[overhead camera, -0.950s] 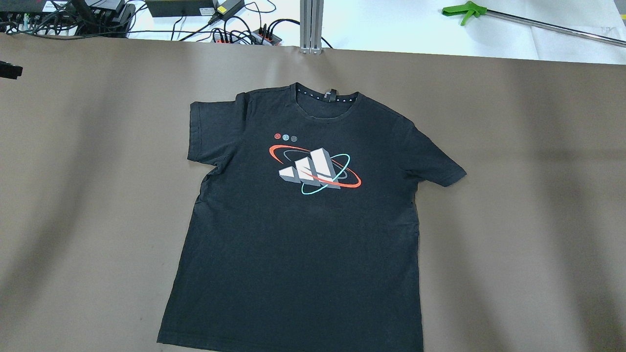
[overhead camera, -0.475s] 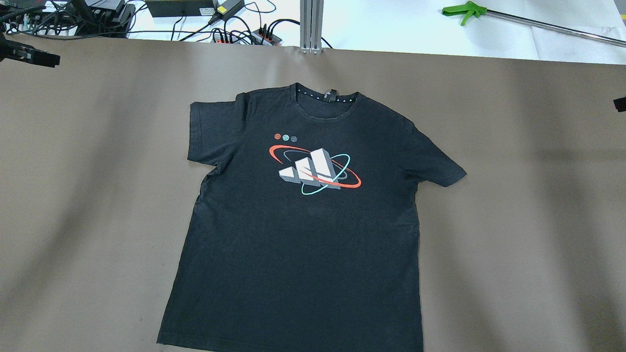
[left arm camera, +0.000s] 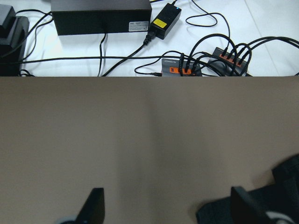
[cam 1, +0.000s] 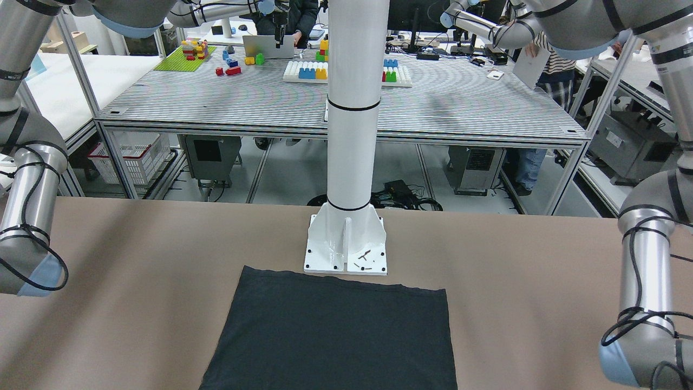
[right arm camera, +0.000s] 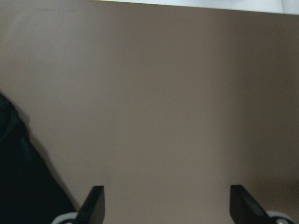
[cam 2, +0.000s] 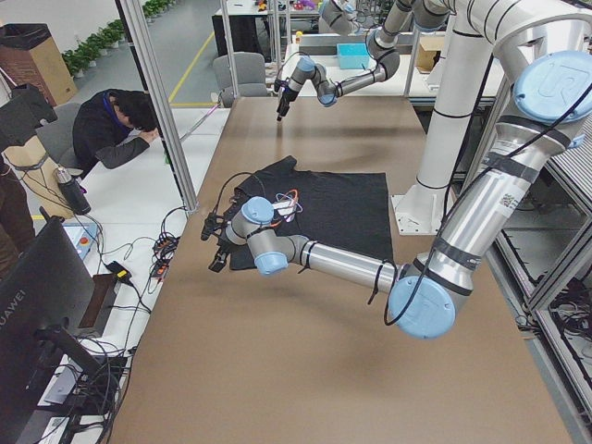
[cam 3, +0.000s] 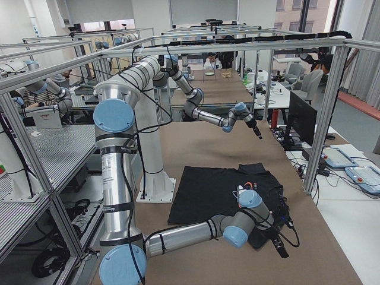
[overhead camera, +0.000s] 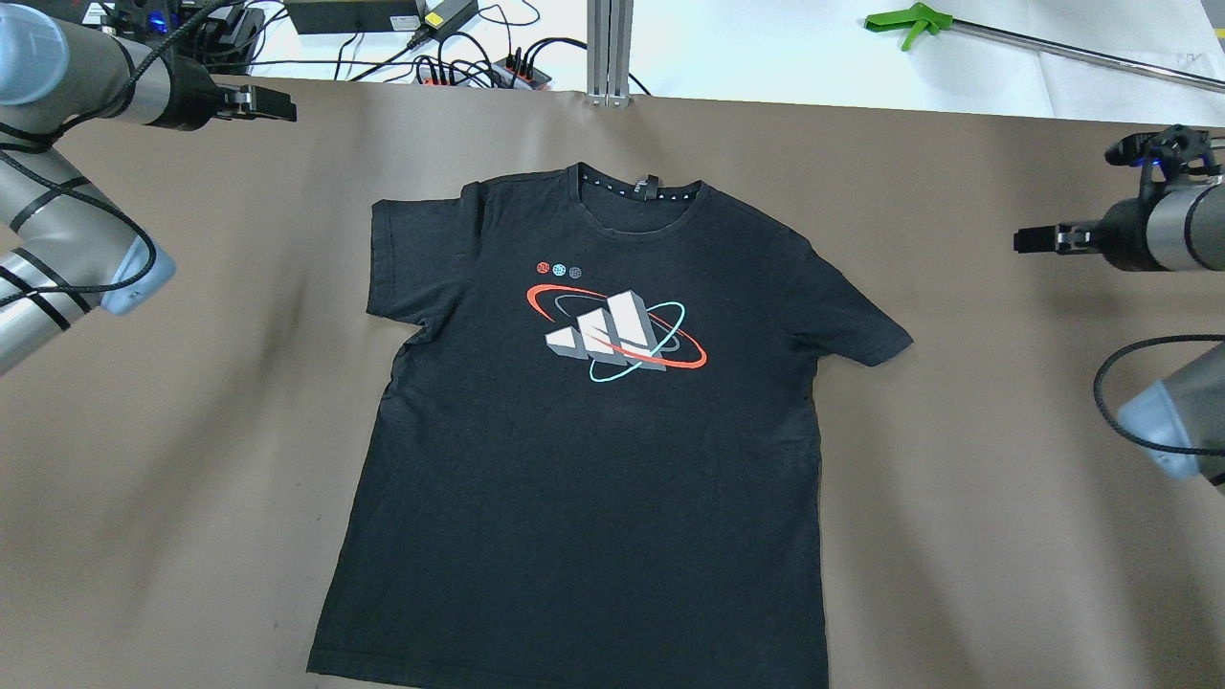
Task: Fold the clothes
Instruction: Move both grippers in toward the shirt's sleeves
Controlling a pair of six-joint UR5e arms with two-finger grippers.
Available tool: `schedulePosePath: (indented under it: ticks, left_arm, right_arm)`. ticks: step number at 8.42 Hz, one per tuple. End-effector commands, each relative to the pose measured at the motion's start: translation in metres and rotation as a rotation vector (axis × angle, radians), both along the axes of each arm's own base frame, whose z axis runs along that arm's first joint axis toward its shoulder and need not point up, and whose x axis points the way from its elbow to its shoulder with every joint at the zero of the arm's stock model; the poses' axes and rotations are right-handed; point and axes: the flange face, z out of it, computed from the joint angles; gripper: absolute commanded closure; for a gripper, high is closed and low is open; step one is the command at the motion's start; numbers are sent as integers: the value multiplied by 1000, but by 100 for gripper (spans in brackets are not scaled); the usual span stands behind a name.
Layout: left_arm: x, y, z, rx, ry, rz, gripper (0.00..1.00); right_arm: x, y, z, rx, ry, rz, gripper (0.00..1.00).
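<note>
Black T-shirt (overhead camera: 593,459) hasn't moved: flat, print up, mid-table (overhead camera: 191,478). Both arms have just swung in, left hand (overhead camera: 273,103) and right hand (overhead camera: 1029,237) well clear of either sleeve, both wide open, empty. Folding not begun; I'd guess first approach.

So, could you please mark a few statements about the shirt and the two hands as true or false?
1. The shirt lies flat with its print up. True.
2. The left hand grips a sleeve. False: it is open over the bare table, clear of the shirt.
3. The right hand is open. True.
4. The collar points toward the robot. False: it lies at the far end, and the hem is nearest the robot.
</note>
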Motion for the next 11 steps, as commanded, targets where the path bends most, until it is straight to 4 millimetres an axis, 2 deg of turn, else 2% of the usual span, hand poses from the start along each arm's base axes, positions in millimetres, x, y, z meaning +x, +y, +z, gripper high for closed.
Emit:
schedulePosePath:
  ticks: [1, 3, 4, 5, 6, 8, 10, 11]
  left_arm:
    - [49, 3, 4, -6, 76, 20, 5]
    - [63, 1, -3, 8, 75, 7, 5]
    - [64, -1, -8, 10, 79, 3, 5]
    - [65, -2, -9, 5, 82, -1, 5]
    - [64, -3, -10, 6, 83, -1, 5]
    - [64, -3, -10, 8, 84, -1, 5]
    - [64, -3, -11, 9, 85, -1, 5]
    - [65, -2, -11, 9, 85, 1, 5]
  right_arm:
    - [-82, 13, 4, -55, -117, 13, 6]
    - [-130, 23, 44, -35, -139, 47, 6]
    - [-152, 29, 56, -26, -131, 46, 6]
    - [-171, 34, 53, -14, -123, 39, 6]
    - [-180, 39, 51, -11, -123, 31, 6]
    - [-182, 39, 49, -13, -119, 29, 8]
    - [-189, 43, 51, -27, -108, 17, 43]
    - [-193, 46, 48, -23, -112, 9, 72]
